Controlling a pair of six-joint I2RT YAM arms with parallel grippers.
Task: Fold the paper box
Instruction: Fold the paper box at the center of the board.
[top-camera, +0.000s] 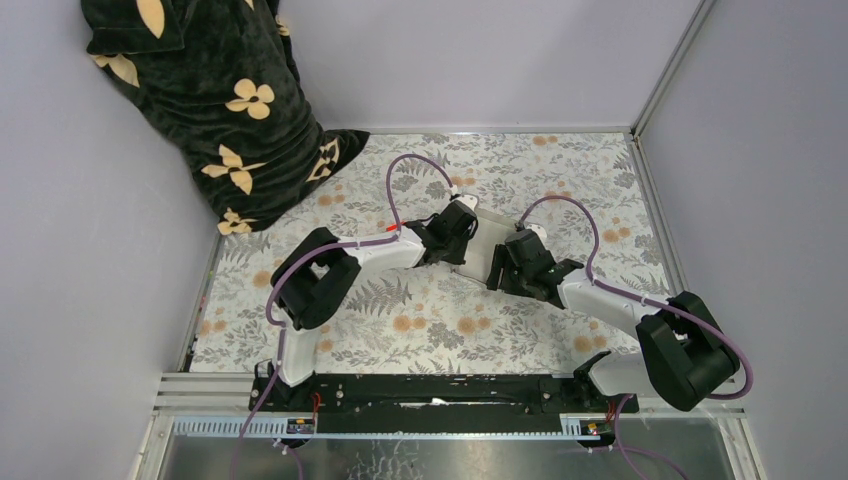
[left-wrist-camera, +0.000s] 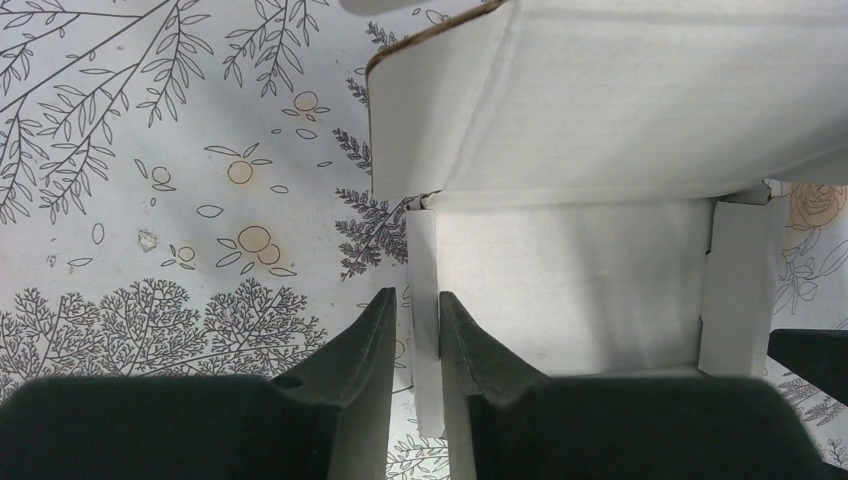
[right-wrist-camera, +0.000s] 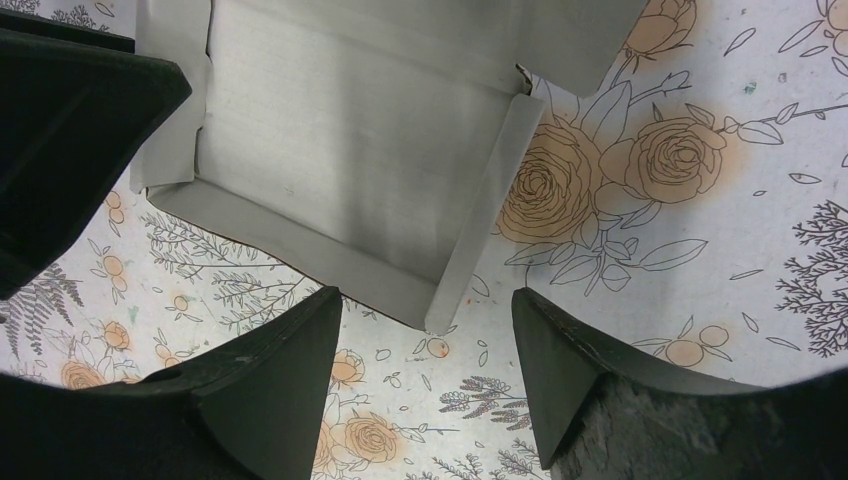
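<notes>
Risk notes, view by view.

Top external view: the paper box (top-camera: 490, 235) lies on the floral tablecloth (top-camera: 400, 330) near mid-table, between the two arms. The left gripper (top-camera: 452, 238) is at its left edge and the right gripper (top-camera: 512, 265) at its near right edge. With both working one small box, a pull from either arm could slide the box out from the other.

Left wrist view: the left gripper (left-wrist-camera: 418, 335) has its jaws narrow, one finger on each side of the box's upright side wall (left-wrist-camera: 424, 260). A sliver of cloth shows between the outer finger and the wall, so whether the wall is pinched cannot be told. The large lid panel (left-wrist-camera: 650, 90) stands raised beyond the tray floor. Hazards:
- Closing off-square could crease the thin wall away from its score line.
- Lifting with a weak hold could let the wall spring flat.

Right wrist view: the right gripper (right-wrist-camera: 428, 375) is wide open and holds nothing. The near corner of the box (right-wrist-camera: 430, 315) sits just ahead of the gap between its fingers. Hazards:
- Advancing could push the unsecured box across the cloth.
- Closing on the corner could crush both adjoining walls.
</notes>
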